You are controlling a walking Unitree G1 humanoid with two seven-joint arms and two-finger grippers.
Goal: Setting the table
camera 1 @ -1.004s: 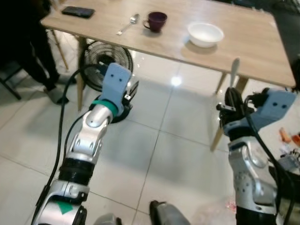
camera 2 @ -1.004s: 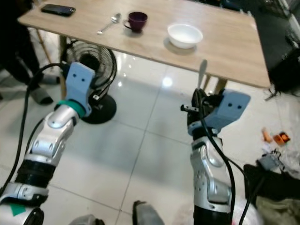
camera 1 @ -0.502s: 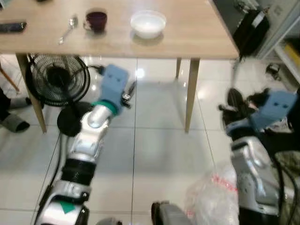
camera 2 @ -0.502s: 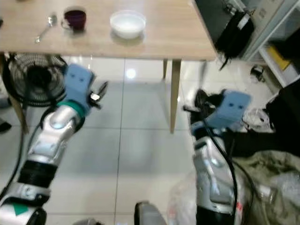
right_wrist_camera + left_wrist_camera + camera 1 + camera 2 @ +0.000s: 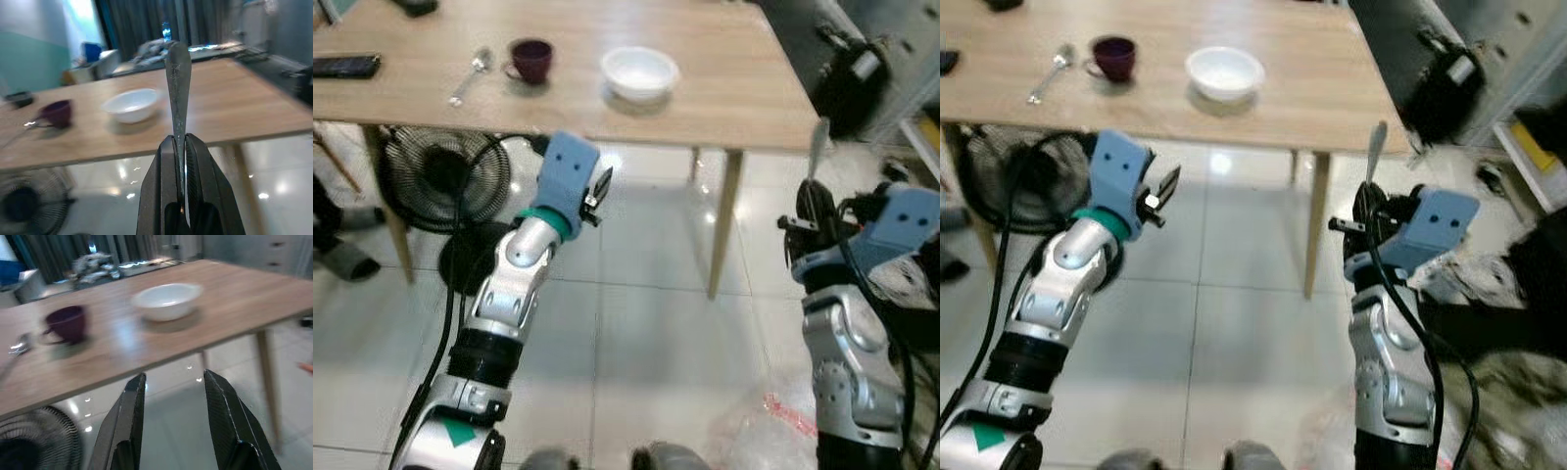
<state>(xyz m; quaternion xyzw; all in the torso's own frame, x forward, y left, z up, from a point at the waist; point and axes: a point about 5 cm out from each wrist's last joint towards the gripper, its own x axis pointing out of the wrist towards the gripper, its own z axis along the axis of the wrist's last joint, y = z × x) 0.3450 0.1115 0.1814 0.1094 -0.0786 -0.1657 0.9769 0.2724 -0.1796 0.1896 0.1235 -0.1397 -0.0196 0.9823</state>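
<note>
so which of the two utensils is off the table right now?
The one held upright in the right gripper, a metal utensil handle clamped between its fingers. The other, a spoon, lies flat on the table beside the purple cup.

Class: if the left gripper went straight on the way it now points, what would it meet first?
Probably the near edge of the wooden table: the left gripper, fingers open, aims just under it. Depth is unclear, so it may pass beneath.

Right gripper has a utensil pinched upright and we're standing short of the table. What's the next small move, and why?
Probably step closer to the table. The right gripper is shut on the utensil handle, but it hangs over the floor beside the table leg, below the tabletop. The white bowl, its likely setting spot, lies farther in.
</note>
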